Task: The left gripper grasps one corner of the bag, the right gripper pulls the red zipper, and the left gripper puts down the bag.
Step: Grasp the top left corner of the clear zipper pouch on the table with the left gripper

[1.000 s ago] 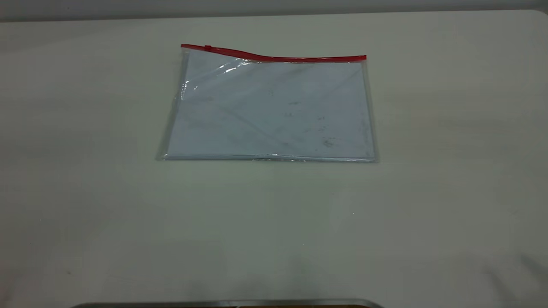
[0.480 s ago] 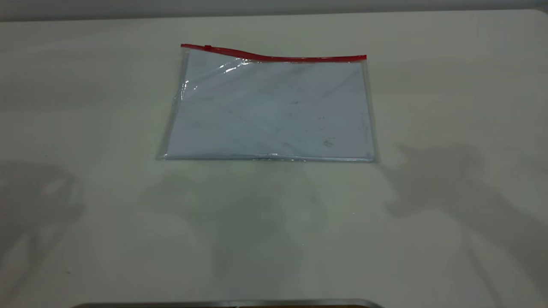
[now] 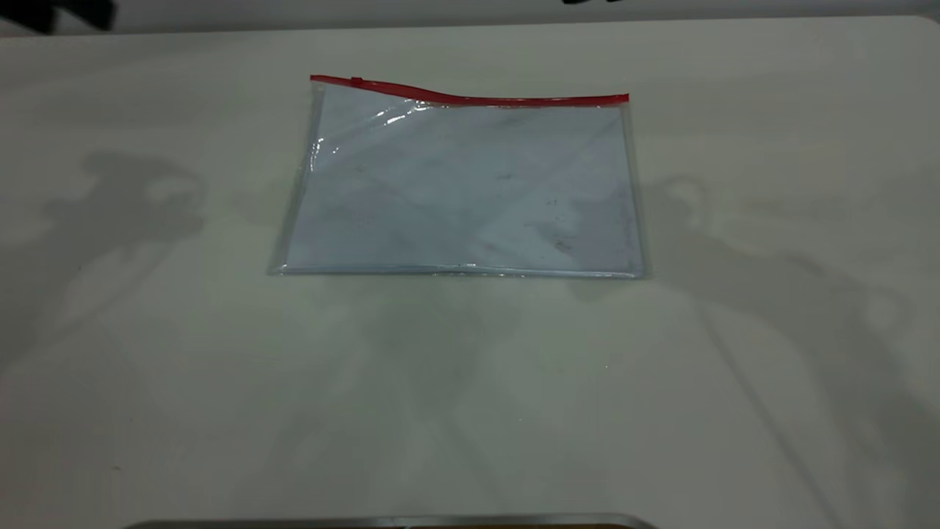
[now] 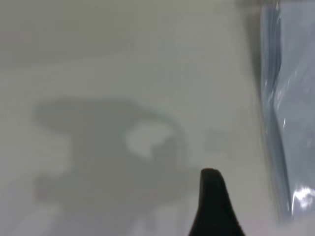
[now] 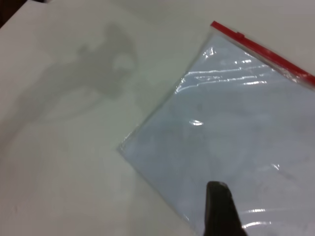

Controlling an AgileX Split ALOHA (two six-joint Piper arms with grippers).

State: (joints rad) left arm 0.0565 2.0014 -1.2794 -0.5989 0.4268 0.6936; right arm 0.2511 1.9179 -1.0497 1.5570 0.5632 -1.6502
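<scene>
Exterior view shows the bag (image 3: 459,184) lying flat on the table (image 3: 147,367), untouched. To the left of the bag, the left gripper (image 4: 212,206) hovers above the table; only one finger shows, so I cannot tell its opening. The red zipper (image 3: 470,94) runs along the bag's far edge, slider (image 3: 356,81) near its left corner, probably the grasp corner. Over the bag, the right gripper (image 5: 221,211) also shows one finger; opening unclear.

table (image 3: 771,110) bare around bag (image 3: 470,184) — approach open | obstacles — nil
</scene>
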